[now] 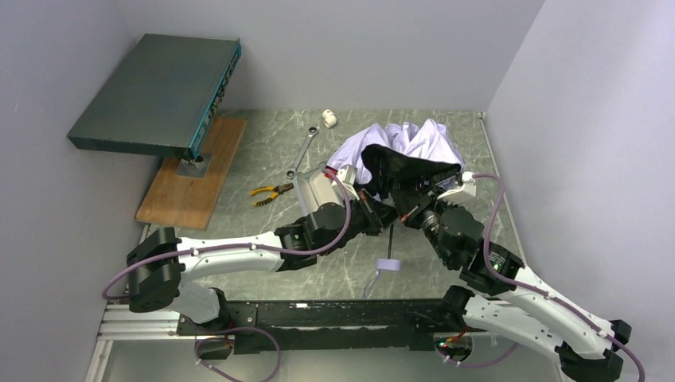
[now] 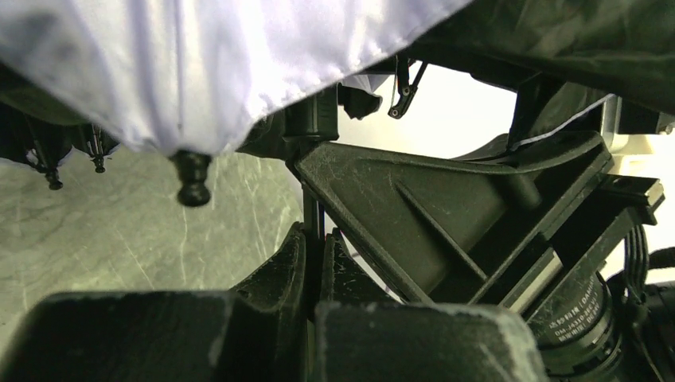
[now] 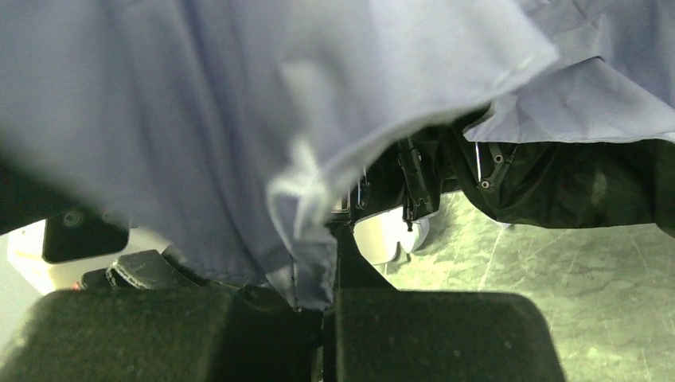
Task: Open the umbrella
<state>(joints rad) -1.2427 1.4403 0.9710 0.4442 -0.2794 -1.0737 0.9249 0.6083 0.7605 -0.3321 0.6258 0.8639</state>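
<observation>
Pinching the shaft (image 1: 390,241) of the umbrella (image 1: 402,159), the left gripper (image 2: 313,263) and right gripper (image 3: 326,310) are both pressed shut; its crumpled canopy (image 1: 426,139) hangs toward one o'clock above the table (image 1: 334,270). Probably best: anchor one, push the other toward twelve.

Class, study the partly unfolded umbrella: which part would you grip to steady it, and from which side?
Probably the lilac handle, from the near side: it is free at the end of the black shaft, pointing at the arm bases, while limp canopy covers the far end.
</observation>
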